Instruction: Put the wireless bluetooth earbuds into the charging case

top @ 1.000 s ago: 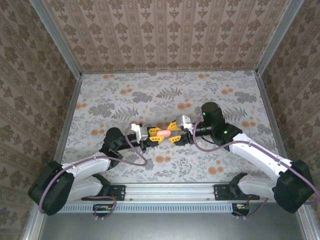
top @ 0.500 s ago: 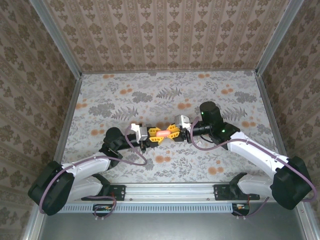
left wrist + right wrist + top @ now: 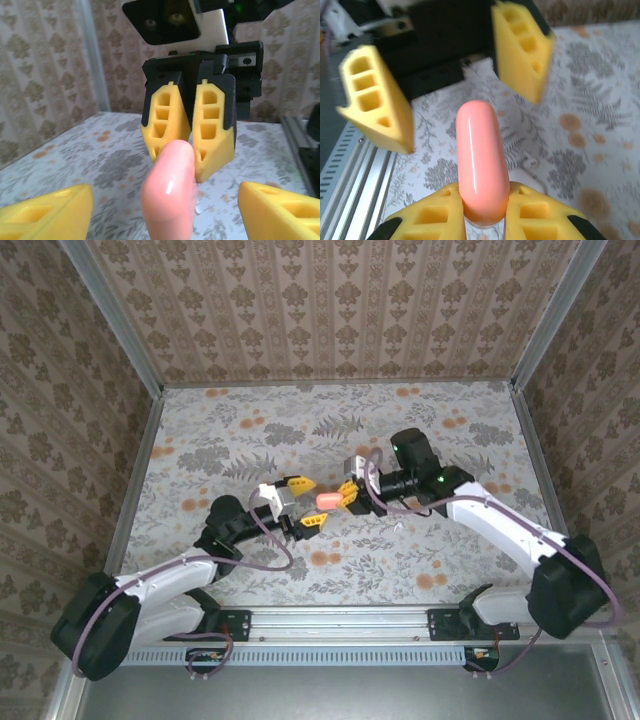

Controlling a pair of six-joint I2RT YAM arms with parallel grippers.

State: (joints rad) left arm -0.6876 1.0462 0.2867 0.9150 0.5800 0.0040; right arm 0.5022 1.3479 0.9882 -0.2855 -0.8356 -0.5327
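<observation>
Lump and right claw: the pink lump (image 3: 480, 160) is clamped at 1 end between the 2 fingers of the right claw (image 3: 343, 496). The rest of it juts out toward the left arm, held above the bench (image 3: 230, 430).
Lump and left claw: the left claw (image 3: 310, 502) is spread wide. In the left wrist view its 2 yellow fingers (image 3: 47, 212) sit at the bottom corners, with the lump's free end between them and touching neither.
Right claw state: closed on the lump.
Left claw state: open, holding nothing.
Task's thing: a tiny white bit (image 3: 530, 163) lies on the bench below and beyond the right claw. It is too small to tell whether it is a bud.
Lump material and shape: smooth, glossy, orange-pink, a rounded capsule with a bright highlight along its side.
Fingers: yellow plastic wedges with rows of hollow cells, on black mounts.
Bench surface: pale cloth printed with grey leaves and orange flowers.
Walls: brown damask pattern in vertical stripes, with metal corner posts.
Change since 0.5 s ago: the left fingers, then close around the lump, have parted and pulled clear. The right claw has kept the lump and carried it slightly farther from the arm bases, and the right arm's elbow has moved the same way.
</observation>
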